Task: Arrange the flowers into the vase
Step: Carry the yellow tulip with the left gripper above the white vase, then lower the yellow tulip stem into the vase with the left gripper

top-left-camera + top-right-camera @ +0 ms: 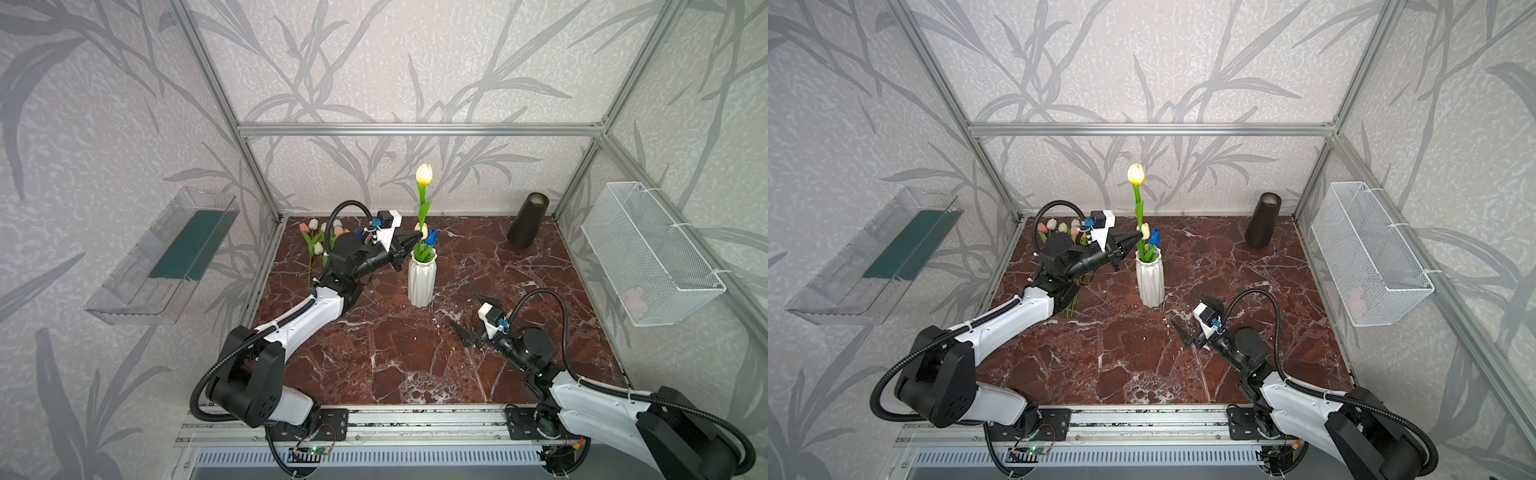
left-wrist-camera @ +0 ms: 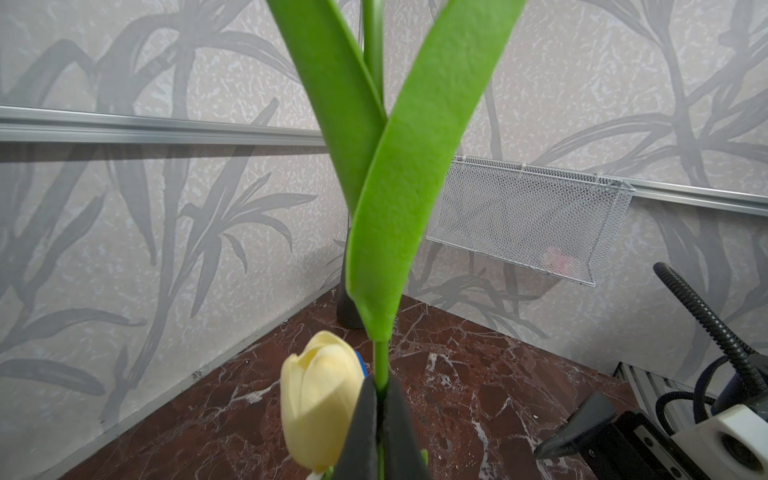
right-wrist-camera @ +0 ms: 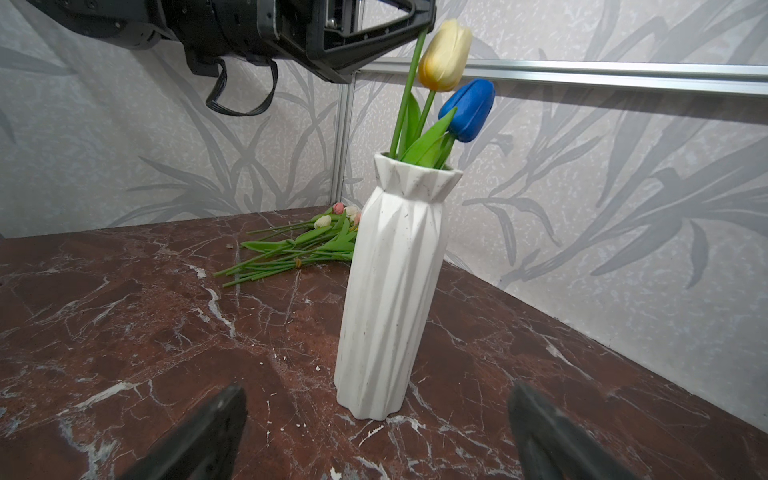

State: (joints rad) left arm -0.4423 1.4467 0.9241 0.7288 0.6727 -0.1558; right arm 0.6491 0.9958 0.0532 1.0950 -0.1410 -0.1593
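The left claw [image 1: 417, 238] pinches the stem of a tall yellow tulip [image 1: 424, 174], its lower end in the white vase [image 1: 421, 282] at the middle of the worktop [image 1: 415, 365]. The right claw [image 1: 471, 313] hangs spread near the vase; a cream and a blue tulip already stand in it, and the rest lie in the far-left corner.

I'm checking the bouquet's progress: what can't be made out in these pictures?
- Loose tulips: count unclear; the left arm covers part of the pile in both top views, and the white vase hides heads in the right wrist view.
- Tall yellow tulip, pinched by the left gripper: stem end hidden inside the vase; head cut off by the left wrist view's edge.
- Pinkish thing in the wire basket: blurred by mesh.
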